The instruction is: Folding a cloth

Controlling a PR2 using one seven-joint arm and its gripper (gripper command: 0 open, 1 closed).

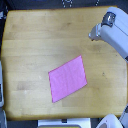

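The cloth (68,78) is a thin bright pink square lying flat and unfolded on the wooden table (35,45), a little right of and below the table's middle, turned at an angle. The robot arm (111,31) comes in from the exterior view's upper right, above the table's right edge and well apart from the cloth. Its grey-white end (95,34) points left, and I cannot make out the fingers or whether they are open.
The table has rounded corners and fills most of the view. White robot parts show at the bottom edge (65,123) and bottom right (107,122). Some light grey-white parts sit at the left edge (1,85).
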